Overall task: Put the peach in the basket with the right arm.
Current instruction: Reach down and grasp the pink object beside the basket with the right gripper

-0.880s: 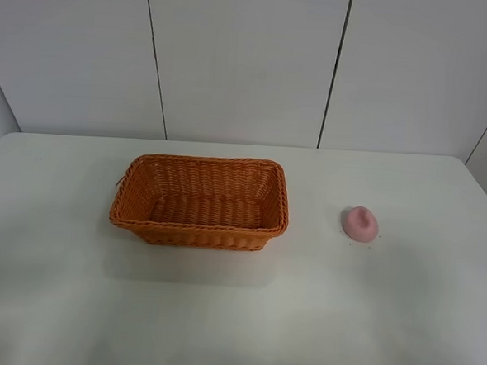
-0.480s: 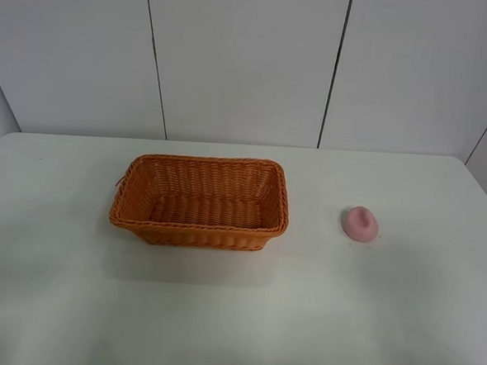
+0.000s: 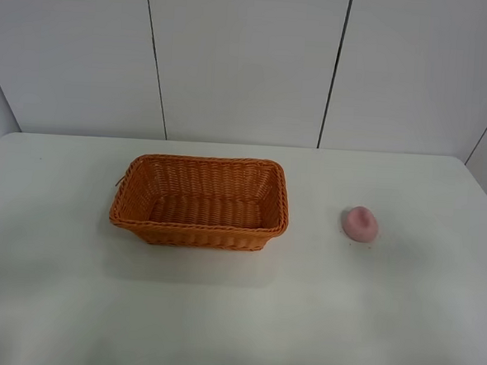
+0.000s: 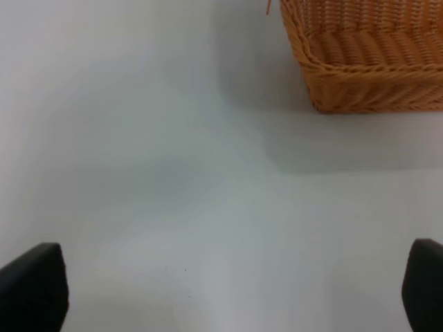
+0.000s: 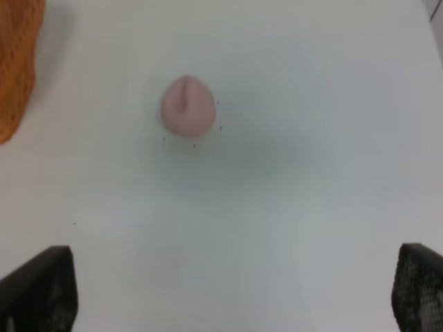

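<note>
A white table (image 3: pixel 219 313) stands against a pale panelled wall (image 3: pixel 243 58).

Bright, even, diffuse light. The basket (image 3: pixel 199 200) casts a soft shadow toward the lower frame on the table (image 3: pixel 235 323). Both wrist views are slightly blurred.
</note>
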Available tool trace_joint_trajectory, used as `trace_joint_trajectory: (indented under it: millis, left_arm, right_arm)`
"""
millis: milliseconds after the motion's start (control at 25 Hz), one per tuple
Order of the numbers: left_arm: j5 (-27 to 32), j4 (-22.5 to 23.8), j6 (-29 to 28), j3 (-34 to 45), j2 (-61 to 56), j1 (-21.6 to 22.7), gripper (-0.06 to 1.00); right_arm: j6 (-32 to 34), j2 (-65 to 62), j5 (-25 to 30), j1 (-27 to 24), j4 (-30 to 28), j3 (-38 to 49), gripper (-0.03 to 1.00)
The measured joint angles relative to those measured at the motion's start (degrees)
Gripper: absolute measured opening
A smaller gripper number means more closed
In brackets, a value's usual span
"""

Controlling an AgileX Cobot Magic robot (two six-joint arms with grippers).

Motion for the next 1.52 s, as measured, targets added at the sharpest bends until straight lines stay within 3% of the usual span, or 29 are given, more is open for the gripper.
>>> trace_joint_trajectory:
  millis: [360,800,1080,1520]
  left_arm:
    - [0.0,0.0,0.0,0.0,0.0,0.0,0.99]
    - [0.0,0.0,0.0,0.0,0.0,0.0,0.99]
    - [0.0,0.0,0.0,0.0,0.0,0.0,0.99]
    - [0.0,0.0,0.0,0.0,0.0,0.0,0.99]
  right_arm:
    - [0.0,42.6,-6.4,0.0,0.0,-16.9,0.70]
    - [0.0,85.2,-4.6,0.0,1.0,-43.2,0.70]
    - [0.0,92.1,-4.3,0.0,7.0,-47.1,0.70]
    - [-1.9,92.8,-4.6,2.1,4.7,-47.3,0.70]
